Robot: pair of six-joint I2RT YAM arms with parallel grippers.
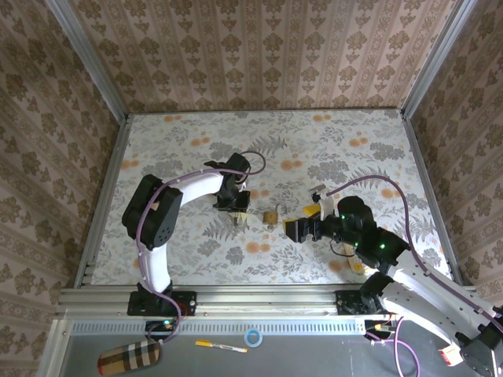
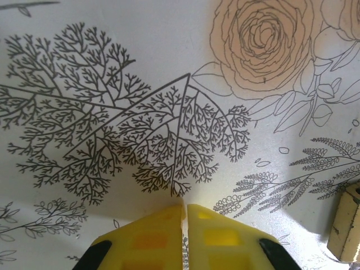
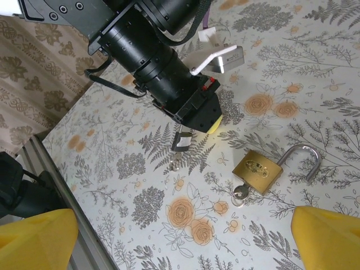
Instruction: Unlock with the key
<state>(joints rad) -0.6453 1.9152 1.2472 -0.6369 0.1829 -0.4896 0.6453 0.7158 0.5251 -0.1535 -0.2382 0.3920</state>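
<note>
Caught whole from the right wrist: padlock [image 3: 259,170] flat on the table [image 3: 112,169], shackle [image 3: 306,160] standing open, key [image 3: 241,194] apparently seated in its base. Glimpsed from the left wrist as one brass corner at the frame's right edge. Pointed blade-first into the lock, dark head toward that view's lower left, long axis along the body. Found at the left gripper [image 2: 184,207]: tips nearly together, most likely with something thin between; at the right gripper [image 3: 183,239]: fingers spread wide, nothing held.

Top camera looks down from behind. Left wrist view hugs the table [image 2: 140,45]; its four-o'clock padlock [image 2: 346,228] also lies in the farther right wrist view.
</note>
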